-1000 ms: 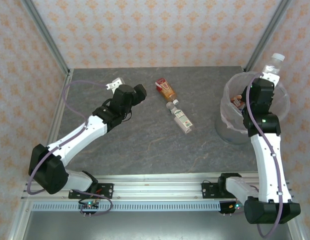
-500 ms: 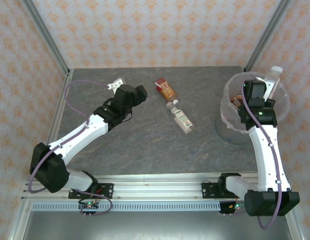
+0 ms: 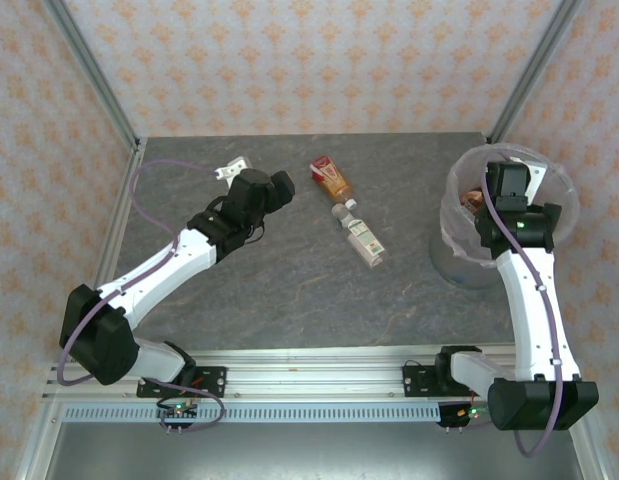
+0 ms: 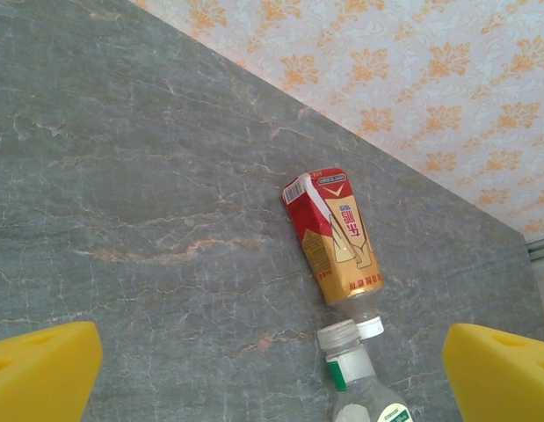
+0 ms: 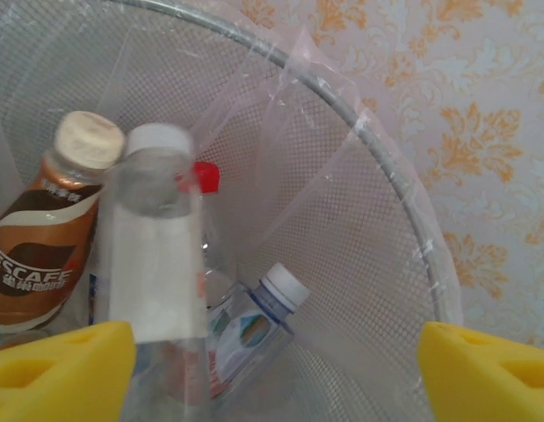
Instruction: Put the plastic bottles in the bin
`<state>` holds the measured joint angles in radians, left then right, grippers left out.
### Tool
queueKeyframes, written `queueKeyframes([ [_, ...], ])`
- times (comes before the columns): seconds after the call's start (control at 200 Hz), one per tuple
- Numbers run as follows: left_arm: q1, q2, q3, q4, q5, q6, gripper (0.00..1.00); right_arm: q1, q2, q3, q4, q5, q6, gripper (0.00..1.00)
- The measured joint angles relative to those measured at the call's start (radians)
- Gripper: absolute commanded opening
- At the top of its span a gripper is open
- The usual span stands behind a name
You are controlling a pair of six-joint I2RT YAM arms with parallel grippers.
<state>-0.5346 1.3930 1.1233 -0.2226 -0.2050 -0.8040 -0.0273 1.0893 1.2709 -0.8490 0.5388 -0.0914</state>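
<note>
The bin [image 3: 467,268] stands at the table's right edge, and my right gripper [image 3: 510,182] hangs over its mouth. In the right wrist view my right gripper [image 5: 276,378] is open. A clear plastic bottle [image 5: 153,255] with a white label is blurred just past the left pad, loose inside the bin [image 5: 377,149]. A brown-labelled bottle [image 5: 43,255] and a white-capped bottle [image 5: 254,321] lie deeper in. My left gripper [image 4: 272,378] is open over the table, with a red-and-gold bottle [image 4: 337,237] and a green-labelled bottle [image 4: 364,387] lying cap to cap ahead of it.
Both loose bottles, the red-and-gold one [image 3: 332,178] and the green-labelled one [image 3: 364,240], lie mid-table between the arms. My left gripper [image 3: 277,186] hovers to their left. A small white bracket sits on my left wrist. Patterned walls close three sides.
My right gripper moved in over the bin with the clear bottle and opened. The bottle no longer sticks up above the rim and is dropping inside. The left arm has barely moved.
</note>
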Motion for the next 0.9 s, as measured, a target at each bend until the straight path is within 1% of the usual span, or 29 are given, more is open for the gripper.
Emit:
queueKeyframes([
  [0.175, 0.0, 0.008, 0.001, -0.001, 0.005, -0.001, 1.0, 0.0, -0.01, 0.023, -0.003, -0.019, 0.001, 0.99],
  [0.375, 0.0, 0.024, 0.002, -0.005, 0.014, -0.006, 1.0, 0.0, -0.05, 0.028, 0.003, -0.113, 0.004, 0.99],
  [0.54, 0.0, 0.028, 0.002, -0.005, 0.018, -0.007, 1.0, 0.006, -0.056, 0.047, 0.019, -0.227, 0.034, 0.99],
  [0.651, 0.0, 0.028, 0.002, -0.005, 0.019, -0.007, 1.0, 0.028, -0.067, 0.047, 0.037, -0.344, 0.039, 0.99],
  [0.901, 0.0, 0.028, 0.002, 0.013, 0.051, -0.007, 1.0, 0.152, -0.072, 0.055, 0.101, -0.582, 0.039, 0.99],
])
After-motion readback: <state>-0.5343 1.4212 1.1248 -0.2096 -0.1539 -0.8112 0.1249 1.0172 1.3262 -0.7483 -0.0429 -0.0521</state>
